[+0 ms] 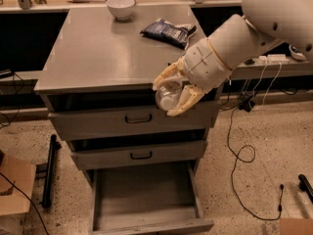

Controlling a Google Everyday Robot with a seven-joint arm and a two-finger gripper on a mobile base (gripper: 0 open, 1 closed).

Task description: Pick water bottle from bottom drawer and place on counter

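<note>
grip: your gripper [164,98] hung before the table's front edge, jaws clamped on the water bottle [169,94] | bottle: level with the top drawer [98,124], well above the open bottom drawer [146,199], seemingly lying forward, not upright | next: table [98,53] lay up and behind; you needed to lift over its edge.

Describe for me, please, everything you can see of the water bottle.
The water bottle is small and made of clear, see-through plastic with pale highlights. It is clamped between the two tan fingers of the gripper, which hangs just in front of the front edge of the counter, high above the open bottom drawer. It lies tilted, one rounded end facing outwards. Only the fingers touch it; its cap cannot be picked out.
</note>
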